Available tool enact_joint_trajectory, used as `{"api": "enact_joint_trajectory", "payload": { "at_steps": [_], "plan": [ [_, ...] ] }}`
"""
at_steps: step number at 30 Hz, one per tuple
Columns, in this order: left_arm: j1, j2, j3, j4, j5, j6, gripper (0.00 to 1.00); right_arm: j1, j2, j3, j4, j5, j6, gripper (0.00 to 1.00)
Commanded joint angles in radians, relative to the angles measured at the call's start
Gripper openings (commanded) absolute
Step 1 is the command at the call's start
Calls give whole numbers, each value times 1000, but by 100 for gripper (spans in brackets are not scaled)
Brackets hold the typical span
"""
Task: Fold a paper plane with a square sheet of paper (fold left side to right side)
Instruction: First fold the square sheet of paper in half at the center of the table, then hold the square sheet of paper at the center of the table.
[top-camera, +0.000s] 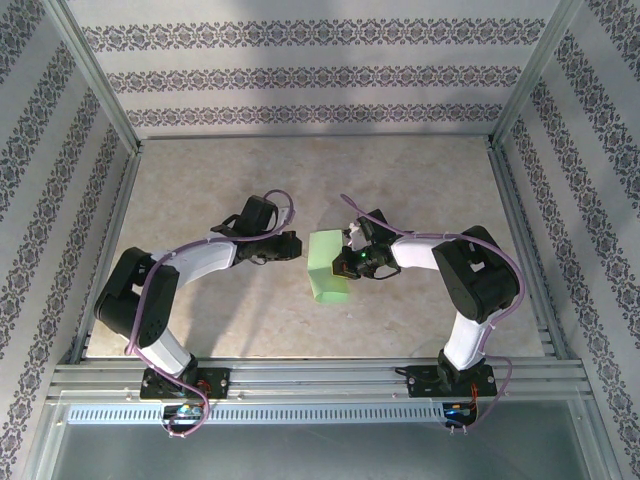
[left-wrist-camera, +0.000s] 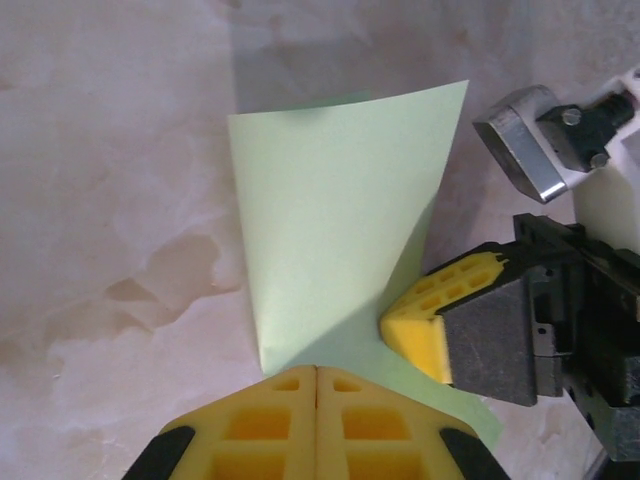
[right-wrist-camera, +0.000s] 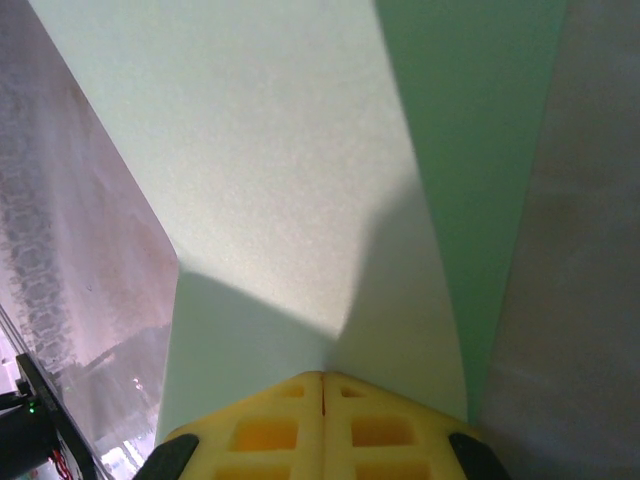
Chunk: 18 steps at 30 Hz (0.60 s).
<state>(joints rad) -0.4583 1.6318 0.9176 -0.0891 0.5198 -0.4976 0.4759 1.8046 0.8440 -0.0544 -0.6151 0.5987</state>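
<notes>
The square sheet of paper is pale green and lies mid-table, folded over on itself with its upper layer bowed up off the lower one. My left gripper is shut, and its yellow pad tips meet at the sheet's near edge; a pinch cannot be made out there. My right gripper comes in from the other side. One of its yellow pads sits at the upper layer's edge. In the right wrist view that gripper is shut, with the paper rising and creasing straight out of the tips.
The marbled beige tabletop is walled by patterned panels on three sides. Aluminium rails run along the near edge where both arm bases are bolted. A metal bracket of the right arm hangs just past the sheet.
</notes>
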Motion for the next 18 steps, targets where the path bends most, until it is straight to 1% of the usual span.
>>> {"api": "enact_joint_trajectory", "payload": {
  "at_steps": [1,5,9,18],
  "plan": [
    [-23,34,-7,73,79,-22,6,6,39,-51,-119,135,-18,0],
    [-63,100,3,136,111,-62,6,5,35,-52,-121,140,-19,0],
    [-97,156,20,157,104,-73,5,7,34,-54,-121,140,-22,0],
    [-106,232,30,170,86,-80,5,9,34,-52,-123,141,-20,0]
  ]
}}
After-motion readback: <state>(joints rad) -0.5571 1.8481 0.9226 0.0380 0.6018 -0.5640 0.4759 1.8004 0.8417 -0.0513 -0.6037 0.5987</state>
